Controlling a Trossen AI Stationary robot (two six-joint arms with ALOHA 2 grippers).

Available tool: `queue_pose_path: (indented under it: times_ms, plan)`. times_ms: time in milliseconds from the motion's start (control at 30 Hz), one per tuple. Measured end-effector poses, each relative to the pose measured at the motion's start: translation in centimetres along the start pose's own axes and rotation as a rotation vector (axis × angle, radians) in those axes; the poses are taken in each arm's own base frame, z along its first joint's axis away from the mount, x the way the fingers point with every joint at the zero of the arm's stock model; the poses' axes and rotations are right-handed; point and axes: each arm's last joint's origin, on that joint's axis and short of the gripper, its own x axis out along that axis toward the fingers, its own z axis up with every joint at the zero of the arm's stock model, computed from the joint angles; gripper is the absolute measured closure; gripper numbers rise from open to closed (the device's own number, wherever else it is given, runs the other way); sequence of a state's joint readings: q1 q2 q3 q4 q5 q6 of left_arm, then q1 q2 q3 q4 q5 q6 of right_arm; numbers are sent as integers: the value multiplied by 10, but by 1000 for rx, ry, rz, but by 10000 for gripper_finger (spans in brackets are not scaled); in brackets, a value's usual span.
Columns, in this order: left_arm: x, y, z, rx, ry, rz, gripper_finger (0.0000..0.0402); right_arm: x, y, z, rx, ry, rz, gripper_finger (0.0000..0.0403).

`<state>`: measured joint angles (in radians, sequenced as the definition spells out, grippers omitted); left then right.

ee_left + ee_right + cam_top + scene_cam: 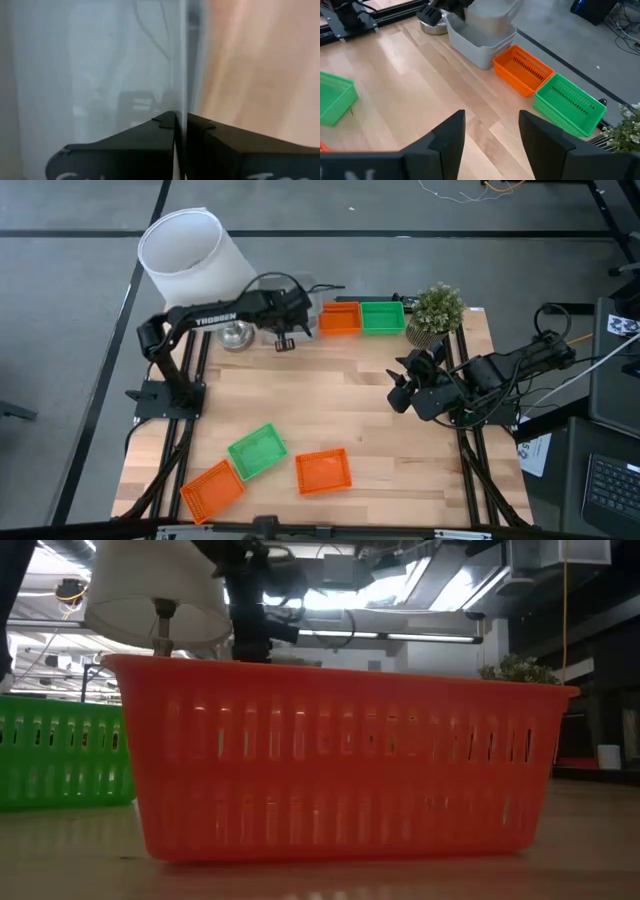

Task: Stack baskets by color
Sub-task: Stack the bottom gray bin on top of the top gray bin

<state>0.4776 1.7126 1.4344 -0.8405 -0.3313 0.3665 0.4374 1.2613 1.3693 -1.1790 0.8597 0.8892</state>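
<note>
While the grey baskets (480,47) were being dealt with at the far edge of the table (350,405), the task was judged to be roughly half done. Farthest left, beside the white lampshade (180,248), the left gripper (177,120) was seen shut narrow on the thin pale wall of a grey basket (487,15), which was held just above or on the grey pile; whether it was seated could not be told. Just right of that pile an orange basket (340,318) was set, and touching its right side a green basket (382,317); whether either was already a stack of more than one could not be made out. Next to them the potted plant (437,310) was left alone. Farther right, the right gripper (492,120) was held over bare wood near the table's right edge, its fingers partly open and nothing between them. Along the near edge, three baskets were not yet stacked: from left to right, an orange one (212,488), a green one (258,450) touching it, and a second orange one (323,471) just beside. The grey colour was thus judged nearly finished, while the orange and green piles were each judged to lack these loose ones.
</note>
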Motion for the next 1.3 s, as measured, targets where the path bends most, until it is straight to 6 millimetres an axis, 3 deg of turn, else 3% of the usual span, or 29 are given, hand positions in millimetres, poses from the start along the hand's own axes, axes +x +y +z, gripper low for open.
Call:
queue_pose_path:
  times_ms: [267,467,633,900,1300]
  plan:
    - [15,22,-10,-41,-12,-37,401,0,0,0,0,0,0,218]
    - [25,14,-19,9,-2,-158,401,0,0,0,-3,0,-1,218]
    - [36,11,-24,-2,-15,-139,401,0,0,0,-3,0,-1,218]
    - [36,12,-22,-3,-33,-135,399,0,0,0,-1,0,0,218]
    - [36,11,-23,-31,-52,-197,350,0,0,-1,3,20,16,218]
